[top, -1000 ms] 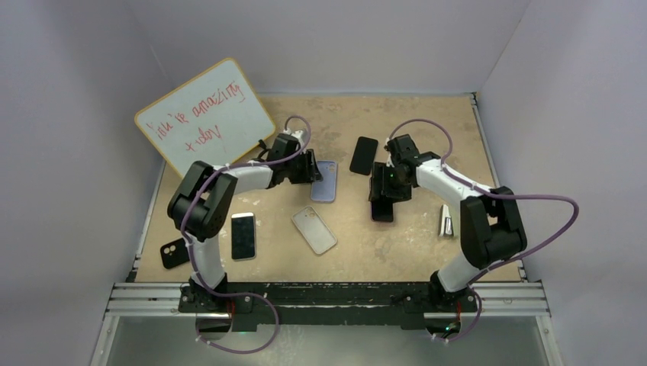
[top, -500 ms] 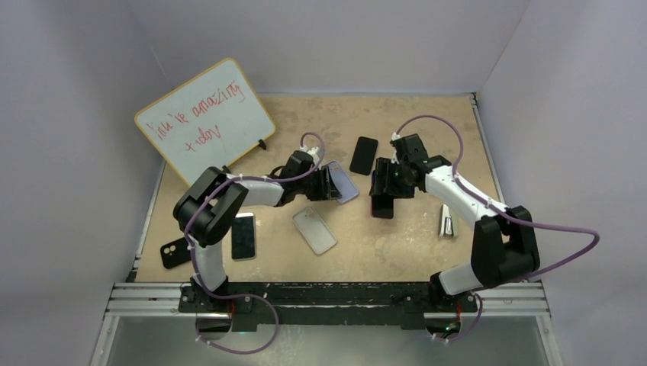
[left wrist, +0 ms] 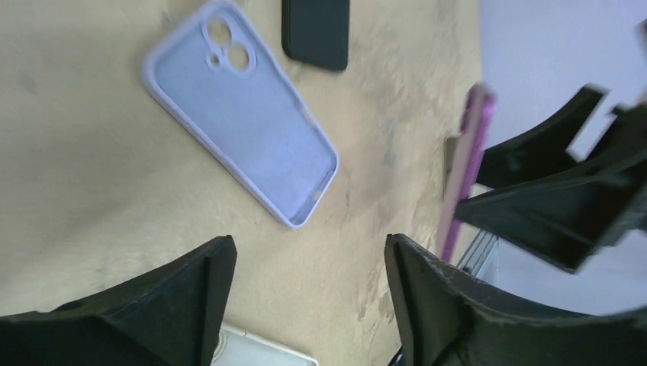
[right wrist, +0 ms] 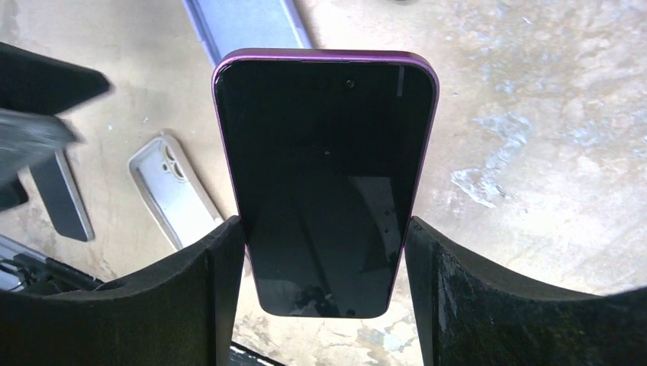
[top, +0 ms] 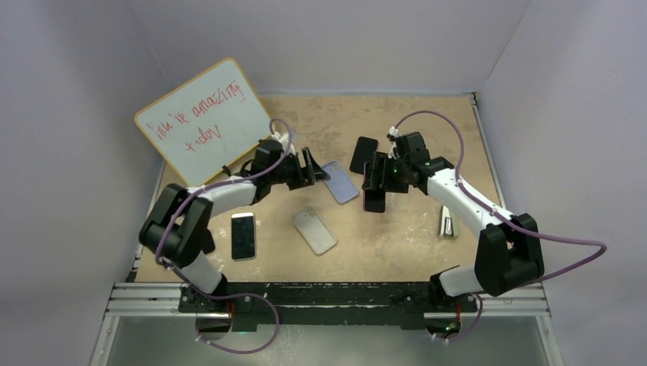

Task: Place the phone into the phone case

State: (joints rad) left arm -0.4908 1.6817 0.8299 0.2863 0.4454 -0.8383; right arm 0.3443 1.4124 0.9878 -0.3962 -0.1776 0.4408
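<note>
A lavender phone case (top: 340, 183) (left wrist: 240, 114) lies flat on the table with its hollow side up. My left gripper (top: 314, 171) (left wrist: 309, 290) hangs open just to its left, with nothing between the fingers. A purple-edged phone (right wrist: 324, 175) (top: 374, 200) with a dark screen is held off the table just right of the case. My right gripper (top: 377, 177) (right wrist: 324, 229) is shut on the phone's long sides. In the left wrist view the phone (left wrist: 465, 168) shows edge-on beside the right gripper's fingers (left wrist: 564, 191).
A black case (top: 364, 155) (left wrist: 315, 30) lies behind the lavender one. A clear case (top: 314, 229) (right wrist: 172, 194) and a white-framed phone (top: 243, 235) lie nearer the front. A whiteboard (top: 204, 118) leans at the back left. A small silver object (top: 445, 220) rests at the right.
My left gripper has opened, let go of the lavender case and drawn back to the left; the case now lies turned and further right. My right gripper has carried the phone leftward towards it.
</note>
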